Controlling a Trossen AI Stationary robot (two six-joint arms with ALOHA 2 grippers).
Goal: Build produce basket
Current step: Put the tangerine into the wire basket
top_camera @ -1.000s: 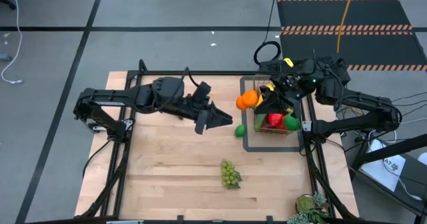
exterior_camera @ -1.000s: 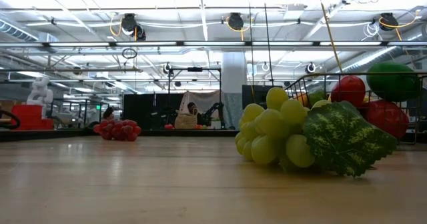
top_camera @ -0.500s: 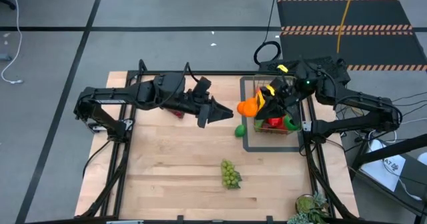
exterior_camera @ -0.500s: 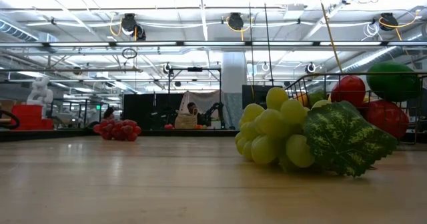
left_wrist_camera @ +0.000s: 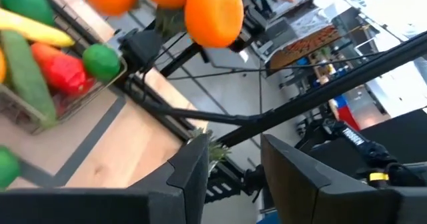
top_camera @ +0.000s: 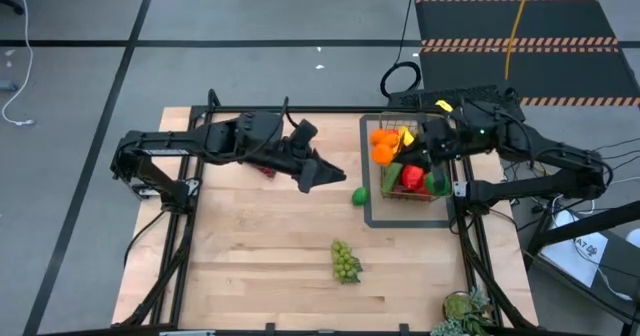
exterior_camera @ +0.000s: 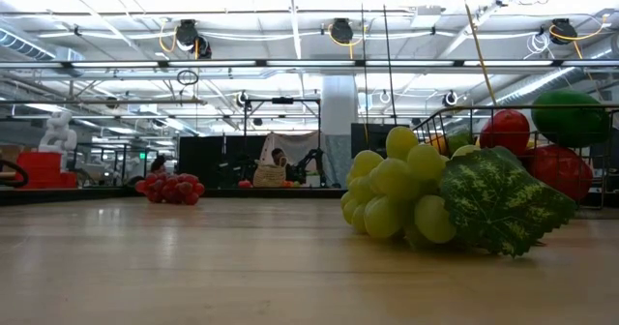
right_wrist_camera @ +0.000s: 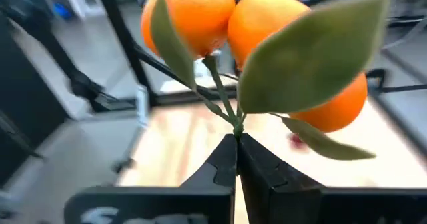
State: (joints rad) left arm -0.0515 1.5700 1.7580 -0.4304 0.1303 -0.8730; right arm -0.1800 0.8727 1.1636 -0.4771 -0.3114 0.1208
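From above, the right pincer (top_camera: 408, 148) holds the oranges (top_camera: 383, 144) over the basket (top_camera: 412, 171), which sits on a dark tray (top_camera: 372, 211) at the surface's (top_camera: 250, 256) right side. A lime (top_camera: 359, 196) lies beside the tray, green grapes (top_camera: 345, 261) nearer the front. The left pincer (top_camera: 325, 173) hovers mid-surface, narrowly parted and empty. Low down, green grapes (exterior_camera: 406, 194) fill the front, red grapes (exterior_camera: 170, 189) far back. Left wrist: oranges (left_wrist_camera: 193, 4) above the basket (left_wrist_camera: 60, 104). Right wrist: fingers (right_wrist_camera: 227, 161) clamped on the stem of the oranges (right_wrist_camera: 260, 44).
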